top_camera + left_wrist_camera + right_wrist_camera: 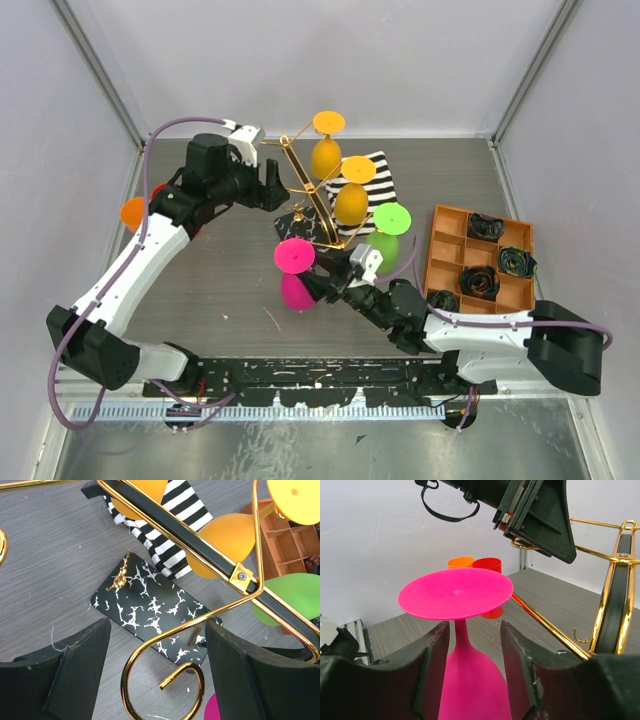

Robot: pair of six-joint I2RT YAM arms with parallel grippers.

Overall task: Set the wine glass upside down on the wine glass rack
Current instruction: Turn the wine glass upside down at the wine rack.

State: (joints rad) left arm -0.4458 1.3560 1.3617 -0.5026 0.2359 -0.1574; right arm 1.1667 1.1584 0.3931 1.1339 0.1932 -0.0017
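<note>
**Rack** [242, 575]: we record a tall gold wire stand with curled arm ends. It rises from a black, white-veined base [150, 610] at the middle of the grey surface [220, 270].

**Wine glass** [455, 594]: pink and upside down, foot uppermost and bowl below, at the rack's near-left side. One edge of its foot lies over a gold arm of the rack. We cannot tell whether that arm bears its weight.

**Right pincer** [475, 627]: we find it on the rack's near side. Its fingers are parted to either side of the pink stem, just under the foot. A gap shows on each side, so it grips nothing.

**Left pincer** [157, 630]: at the rack's far-left side, fingers spread wide. Seen from its own camera, a scroll-ended arm of the rack lies between them. It holds nothing.

**Also on the rack:**
- Two yellow glasses [325, 157], upside down on the far arms.
- A green glass [393, 217], upside down on the right arm.

**Around the rack:**
- A black-and-white striped cloth [372, 180] touches the far-right edge of the base.
- An orange tray [452, 240] with compartments sits well to the right. Some compartments hold dark rosettes [480, 282].
- An orange cup [461, 561] and a red cup [487, 564] stand side by side well to the left.
</note>
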